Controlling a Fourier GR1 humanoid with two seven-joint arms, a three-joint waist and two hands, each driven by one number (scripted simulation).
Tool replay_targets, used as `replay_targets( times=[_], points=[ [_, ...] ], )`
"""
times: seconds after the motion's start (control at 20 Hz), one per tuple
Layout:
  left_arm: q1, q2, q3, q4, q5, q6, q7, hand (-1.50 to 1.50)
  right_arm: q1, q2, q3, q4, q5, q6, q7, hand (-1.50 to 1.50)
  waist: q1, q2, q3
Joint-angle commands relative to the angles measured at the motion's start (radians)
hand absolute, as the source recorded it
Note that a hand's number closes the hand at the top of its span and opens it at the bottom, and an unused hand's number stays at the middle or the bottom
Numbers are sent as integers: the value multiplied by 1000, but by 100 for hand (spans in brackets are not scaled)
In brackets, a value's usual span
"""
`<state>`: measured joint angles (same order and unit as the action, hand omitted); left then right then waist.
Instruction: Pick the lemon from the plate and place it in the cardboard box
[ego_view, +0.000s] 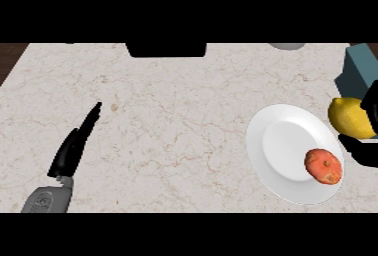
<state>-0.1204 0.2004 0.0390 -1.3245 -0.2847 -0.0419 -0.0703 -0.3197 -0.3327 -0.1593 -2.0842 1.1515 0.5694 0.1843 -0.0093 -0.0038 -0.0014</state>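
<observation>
Black fingers of our right hand (367, 150) show at the view's right edge, one part above the lemon (349, 117) and one part below it, so the hand looks closed around the fruit from the far side. Most of that hand is cut off by the edge, and we cannot see the palm. The lemon sits just past the plate's (289, 150) right rim, overlapping it slightly, with none of it over the plate's middle. We cannot tell whether it is lifted clear or touching the rim.

On the plate, an orange-red fruit (323, 166) lies toward the right side, just below the lemon and close to our lower fingers.

Our left hand (74, 145) lies over the left part of the table (177, 115), fingers straight and together, pointing up and to the right, holding nothing. Its grey forearm (46, 200) enters from the lower left.

Between the two hands the marble table is a wide stretch of bare surface. At the top edge a dark box-like shape (166, 49) is half cut off, a pale round object (286, 45) sits right of it, and a blue-grey block (360, 70) stands at the upper right, just above the lemon.
</observation>
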Motion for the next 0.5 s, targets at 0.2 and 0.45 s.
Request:
replay_targets(
  times=[0.2,0.45],
  points=[
    [-12,-11,2,4,-10,6,12,0,-115,-76,-254,78,-99,18,47,150,9,4,1],
    [44,15,5,-82,16,-44,9,0,-125,-215,-370,263,-140,-2,-39,150,14,3,2]
  ],
)
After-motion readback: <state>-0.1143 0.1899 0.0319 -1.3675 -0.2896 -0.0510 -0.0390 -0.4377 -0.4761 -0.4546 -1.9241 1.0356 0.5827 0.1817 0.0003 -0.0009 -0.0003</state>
